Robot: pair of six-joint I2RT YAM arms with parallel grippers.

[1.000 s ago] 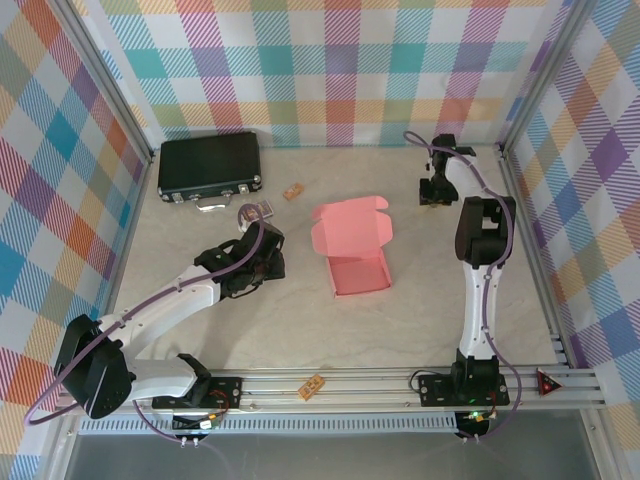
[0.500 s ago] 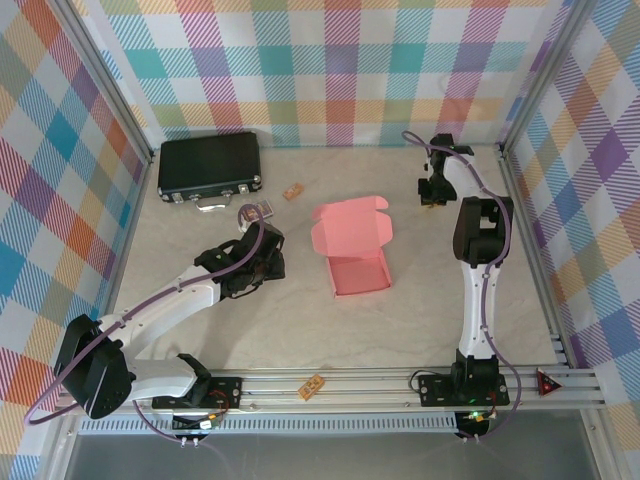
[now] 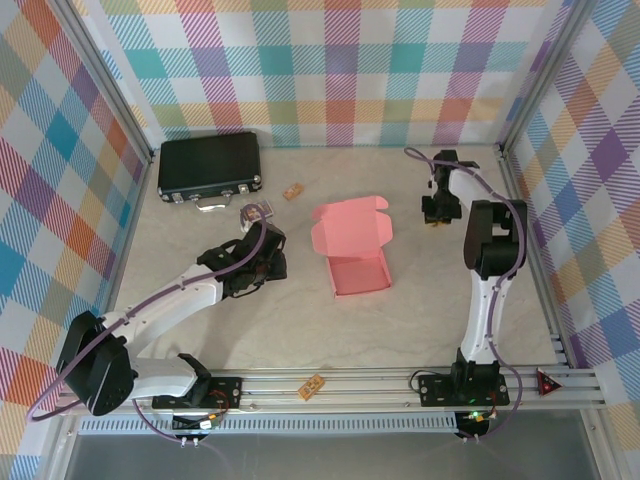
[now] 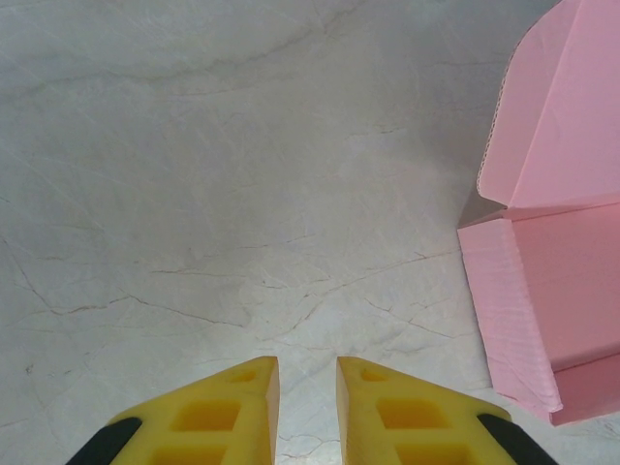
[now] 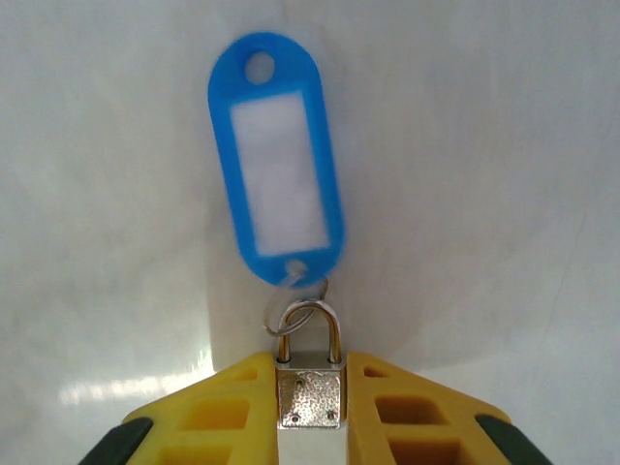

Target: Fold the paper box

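Top external: the paper box (image 3: 352, 250) sits on the worktop (image 3: 400, 320), partly formed. Its tray walls are up, while the lid panel leans back, open, with its flaps untucked. By my reading, closing the lid and tucking the flaps remain to be done. The tray looks empty. The box lies just off to the right of the left end effector (image 3: 264, 262), a little ahead of it. It is nearer than the right end effector (image 3: 433, 212) and to that one's left, well apart. A black case (image 3: 210, 167) lies shut, ahead of and left of the left end effector. Its contents are hidden.

Left wrist: the yellow fingers (image 4: 232, 417) stand narrow with nothing between them, over bare worktop. The pink box is ahead and to the right, not touched.

Right wrist: this end effector is clamped on a small metal padlock (image 5: 310, 397). A blue key tag (image 5: 281, 194) lies just ahead on the padlock's ring. This hand is therefore occupied with something other than the box.
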